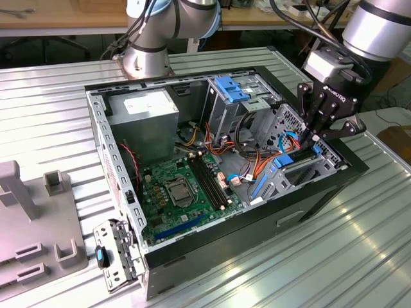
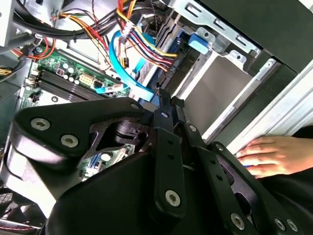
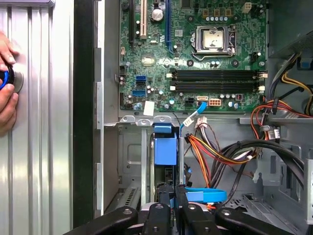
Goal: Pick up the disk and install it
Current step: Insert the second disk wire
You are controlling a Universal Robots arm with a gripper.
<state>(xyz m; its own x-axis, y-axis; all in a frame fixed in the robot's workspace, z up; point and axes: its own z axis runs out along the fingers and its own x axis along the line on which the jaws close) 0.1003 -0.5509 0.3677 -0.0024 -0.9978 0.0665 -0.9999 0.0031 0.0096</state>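
Observation:
The disk [image 3: 165, 149] stands on edge in the drive cage at the open computer case's [image 1: 112, 160] front corner; its bright blue carrier shows in the first wrist view and as a blue strip [image 1: 290, 158] in the exterior view. My gripper [image 1: 316, 136] points down into that cage from the exterior view's right. Its black fingers [image 3: 163, 205] sit close together, shut, right at the carrier's near edge. Whether the tips press on the carrier cannot be made out. In the second wrist view the gripper [image 2: 164, 100] hangs beside coloured cables and a blue ribbon cable [image 2: 122, 63].
A fixed blue bracket [image 1: 232, 90] tops the rear cage. The motherboard [image 3: 195, 54] and cable bundles [image 3: 220, 152] lie close by. A person's hand [image 3: 6, 93] rests on a blue button on the ribbed table [image 1: 321, 256]. A grey fixture [image 1: 26, 218] stands at the exterior view's left.

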